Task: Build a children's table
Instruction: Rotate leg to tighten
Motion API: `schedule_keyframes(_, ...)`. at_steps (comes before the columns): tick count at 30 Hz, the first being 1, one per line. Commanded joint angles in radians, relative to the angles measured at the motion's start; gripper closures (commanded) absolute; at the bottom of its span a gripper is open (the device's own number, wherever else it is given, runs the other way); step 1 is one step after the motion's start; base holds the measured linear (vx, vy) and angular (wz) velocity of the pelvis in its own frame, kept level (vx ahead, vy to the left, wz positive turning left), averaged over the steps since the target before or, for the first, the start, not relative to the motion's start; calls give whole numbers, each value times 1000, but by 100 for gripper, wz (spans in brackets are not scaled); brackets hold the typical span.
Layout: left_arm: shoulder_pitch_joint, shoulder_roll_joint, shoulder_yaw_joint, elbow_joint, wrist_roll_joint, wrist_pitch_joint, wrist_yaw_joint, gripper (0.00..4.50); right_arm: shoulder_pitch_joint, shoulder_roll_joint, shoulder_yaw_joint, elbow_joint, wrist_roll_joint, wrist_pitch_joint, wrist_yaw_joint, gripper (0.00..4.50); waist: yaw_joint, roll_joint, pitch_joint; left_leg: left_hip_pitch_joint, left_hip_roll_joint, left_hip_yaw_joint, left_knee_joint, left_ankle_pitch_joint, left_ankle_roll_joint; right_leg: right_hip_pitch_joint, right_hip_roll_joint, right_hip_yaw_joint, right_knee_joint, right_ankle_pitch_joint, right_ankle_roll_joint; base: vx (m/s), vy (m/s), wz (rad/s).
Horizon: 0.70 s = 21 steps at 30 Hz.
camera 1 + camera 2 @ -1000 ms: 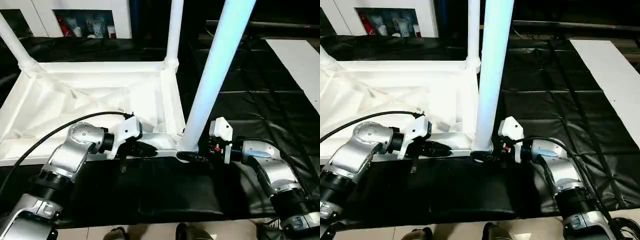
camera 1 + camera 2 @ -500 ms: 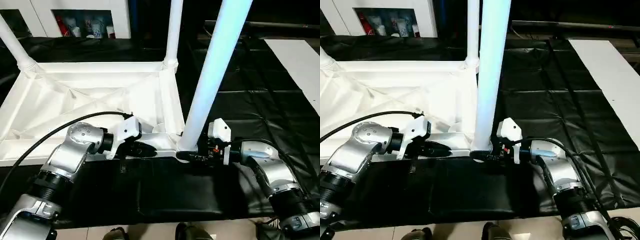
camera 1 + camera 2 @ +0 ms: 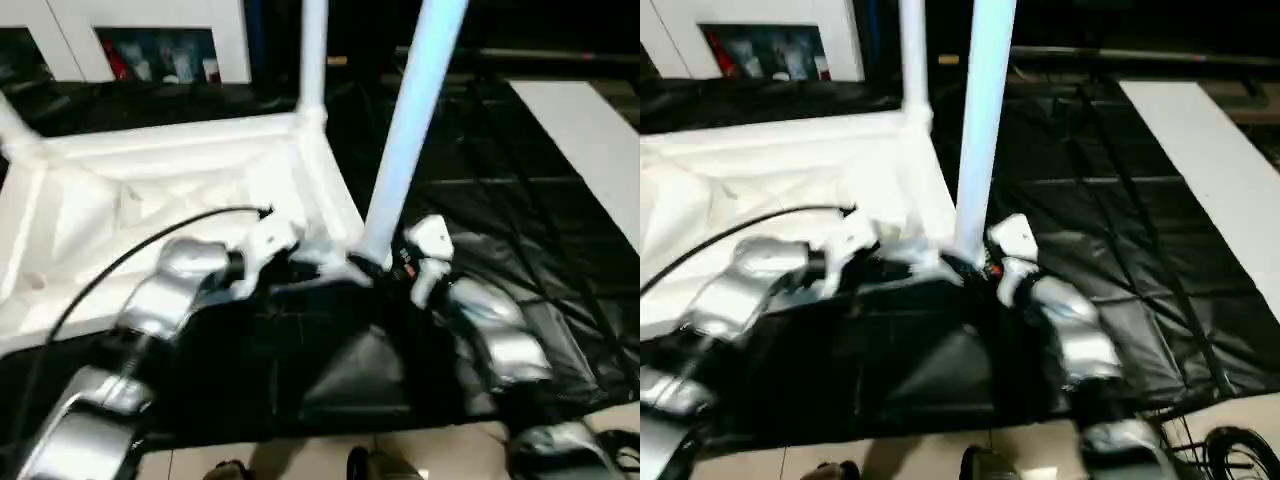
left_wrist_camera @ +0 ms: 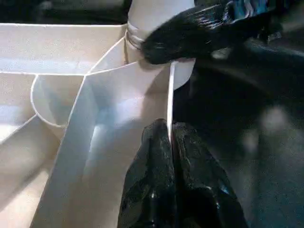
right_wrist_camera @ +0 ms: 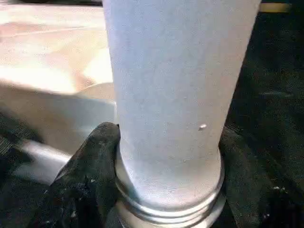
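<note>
The left gripper [image 4: 171, 142] is pinched tight on the thin near rim of the tabletop [image 3: 150, 190], its two black fingers [image 4: 154, 166] pressed together with the white plastic edge running up between them. Just beyond it, the right gripper [image 5: 166, 190] has the nearest leg [image 3: 405, 130] by its base: one black finger [image 5: 88, 166] wraps one side of the tube, the other sits across from it, so the jaws stand apart around the leg right above its ringed collar. In the left wrist view that same dark finger [image 4: 190, 33] lies across the corner socket [image 4: 156, 19] where the leg stands. And the leg is upright, rising from the near right corner of the upturned tabletop and out past the top of the head views. The tabletop lies ribbed side up on a black sheet [image 3: 520, 200], stretching away to the robot's left. A second leg [image 3: 313, 55] stands at the far right corner, and a third [image 3: 12, 125] leans out at the far left corner. Further back there is a white cabinet [image 3: 150, 40] with glass doors, and off to the right a flat white board [image 3: 580, 130] rests on the sheet.
</note>
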Motion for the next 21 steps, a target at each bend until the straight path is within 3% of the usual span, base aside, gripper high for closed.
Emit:
schedule_keyframes(1,17,-32,-6,99,30,37,113,450,9,34,-24,88,-34,35,-180,183,3,-1,-46,2,6,4,-70,-231,-1,44,-49,31,-82,-333,-159,0,0,0)
schedule_keyframes(3,-14,-64,-4,140,46,31,166,450,-12,89,-67,130,-47,6,-360,183,4,-1,-48,4,5,5,-68,-223,-4,41,-49,32,-81,-312,-150,0,0,0)
schedule_keyframes(5,-29,-81,-9,157,52,27,180,450,-28,116,-75,156,-58,-4,-436,183,3,-3,-49,2,4,5,-69,-224,-8,43,-47,31,-79,-287,-149,0,0,0)
schedule_keyframes(10,-48,-103,-12,184,61,4,194,450,-31,189,-50,152,-33,-45,-345,183,7,-2,-50,-1,4,7,-67,-199,23,49,-44,31,-69,-159,-164,0,0,0)
schedule_keyframes(11,-45,-101,-14,182,62,-1,188,450,-26,195,-44,139,-23,-52,-316,127,7,-3,-49,-1,4,8,-67,-203,25,49,-45,30,-70,-161,-166,0,0,0)
schedule_keyframes(13,-43,-97,-13,187,64,-12,182,450,-24,196,-42,121,-14,-68,-302,110,8,-4,-48,-1,5,8,-68,-225,27,49,-48,31,-74,-199,-160,0,0,0)
schedule_keyframes(17,-24,-72,-8,164,59,-23,146,450,-28,136,-47,80,-17,-78,-274,78,3,-7,-46,-4,7,2,-73,-252,21,48,-50,30,-80,-293,-139,0,0,0)
schedule_keyframes(18,-19,-66,-7,156,59,-24,140,450,-27,117,-55,68,-14,-77,-260,70,1,-6,-45,-1,8,4,-72,-259,23,43,-48,31,-81,-290,-142,0,0,0)
schedule_keyframes(21,6,-42,-9,119,60,-31,123,450,-6,37,-62,11,-4,-79,-154,70,5,-9,-48,-5,8,6,-66,-217,37,51,-49,32,-76,-231,-153,0,0,0)
